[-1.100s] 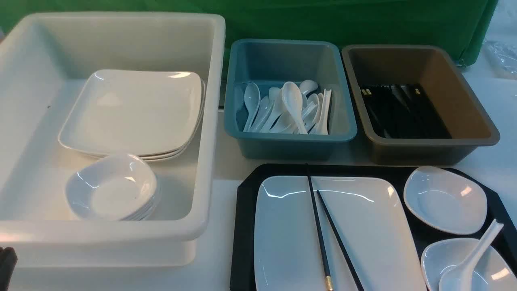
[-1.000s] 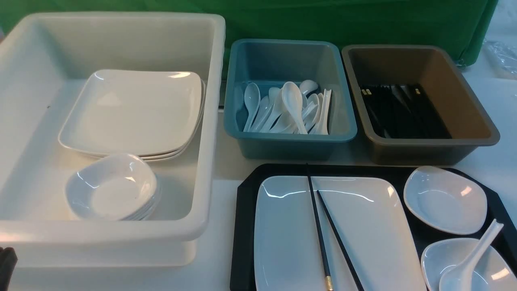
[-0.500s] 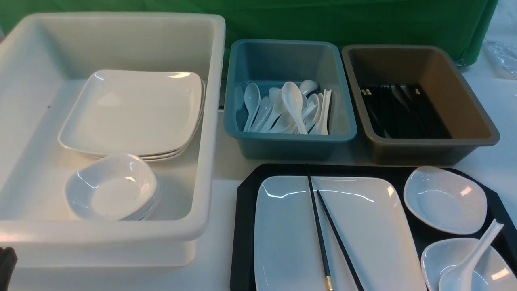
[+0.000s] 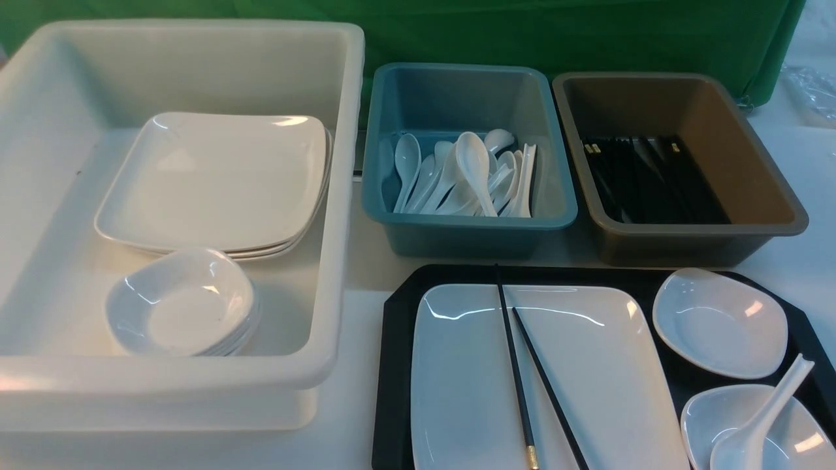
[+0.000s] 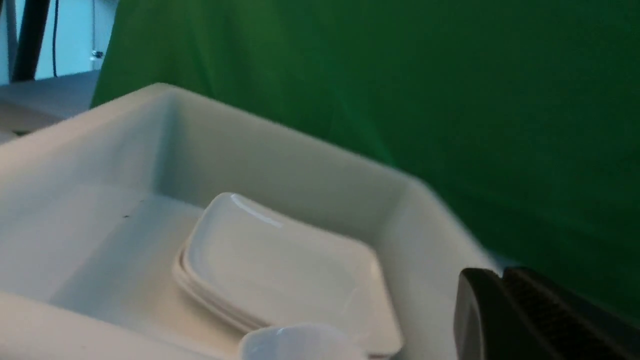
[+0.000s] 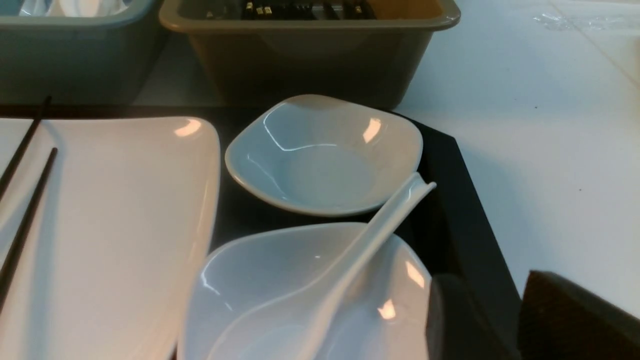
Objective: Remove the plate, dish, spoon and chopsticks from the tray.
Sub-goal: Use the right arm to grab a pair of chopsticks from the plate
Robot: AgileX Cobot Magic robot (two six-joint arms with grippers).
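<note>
- right gripper [image 6: 492, 300] sits by the right edge of the tray [image 6: 460, 215], jaws part open, empty; left gripper [image 5: 505, 305] near white tub [image 5: 280, 150], shut, empty.
- spoon [image 6: 350, 260] sits in near dish [image 6: 240, 285], handle out over its rim; chopsticks [image 4: 522, 365] lie across plate [image 4: 601, 391].
- spoon looks first: pinch handle mid-length, lift straight, don't drag the dish.
- white table [image 6: 550, 100], green backdrop [image 4: 588, 32]; blue tub [image 4: 470, 85], brown tub [image 4: 751, 163] behind tray.

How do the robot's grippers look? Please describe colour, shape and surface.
Only tips show, in the wrist views. The left gripper has black jaws: one smooth and rounded, one finely textured. The right gripper has dark, blunt jaws. No cables or markings show.
</note>
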